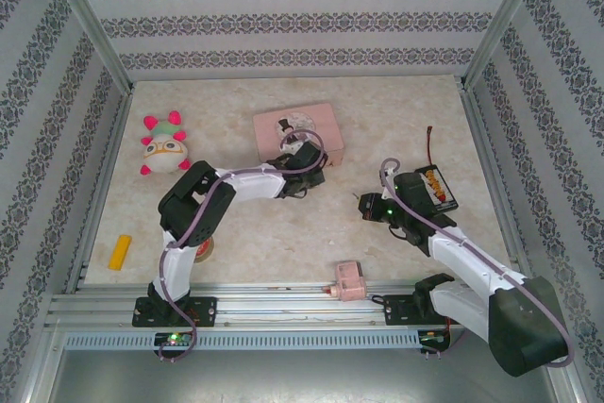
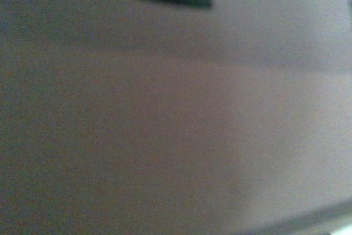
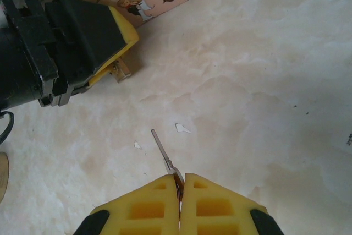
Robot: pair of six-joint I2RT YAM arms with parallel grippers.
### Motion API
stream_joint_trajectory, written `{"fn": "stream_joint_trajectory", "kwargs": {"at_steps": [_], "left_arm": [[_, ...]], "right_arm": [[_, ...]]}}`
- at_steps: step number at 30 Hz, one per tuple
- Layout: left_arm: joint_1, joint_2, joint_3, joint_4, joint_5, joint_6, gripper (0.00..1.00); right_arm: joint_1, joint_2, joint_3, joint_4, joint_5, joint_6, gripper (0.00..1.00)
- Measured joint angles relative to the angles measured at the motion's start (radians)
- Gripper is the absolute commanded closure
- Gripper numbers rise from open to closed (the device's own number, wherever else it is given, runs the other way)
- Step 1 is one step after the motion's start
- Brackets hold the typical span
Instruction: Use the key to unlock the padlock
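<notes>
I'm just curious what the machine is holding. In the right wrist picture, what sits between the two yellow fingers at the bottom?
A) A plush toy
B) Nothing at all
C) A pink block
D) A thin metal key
D: the right arm's fingers are pressed together on the key, and its thin silver blade sticks out over the table.

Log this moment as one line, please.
left gripper: shut on padlock | right gripper: shut on key | key: apart from padlock

text: none legible | labels: none legible | numbers: none legible
</notes>
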Motion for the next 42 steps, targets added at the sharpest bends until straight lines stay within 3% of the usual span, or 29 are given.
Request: {"fn": "stream_joint_trajectory", "kwargs": {"at_steps": [6,14,24,42], "left_arm": [[-0.053,0.0,0.001,0.014,0.027,-0.087,0.98],[-0.058,0.0,0.001,0.035,0.051,-0.138,0.95],[-0.058,0.0,-0.006,0.064,0.054,-0.17,0.94],[-0.057,0.005,-0.006,0.093,0.056,-0.197,0.92]], "right_arm": [[0.013,0.015,-0.024,0.032,0.0,-0.012,1.0],[0.075,0.127,-0.024,0.121,0.005,-0.013,1.0],[0.185,0.206,-0.024,0.257,0.11,0.008,1.0],[0.196,0.299,-0.064,0.41,0.192,0.043,1.0]]}}
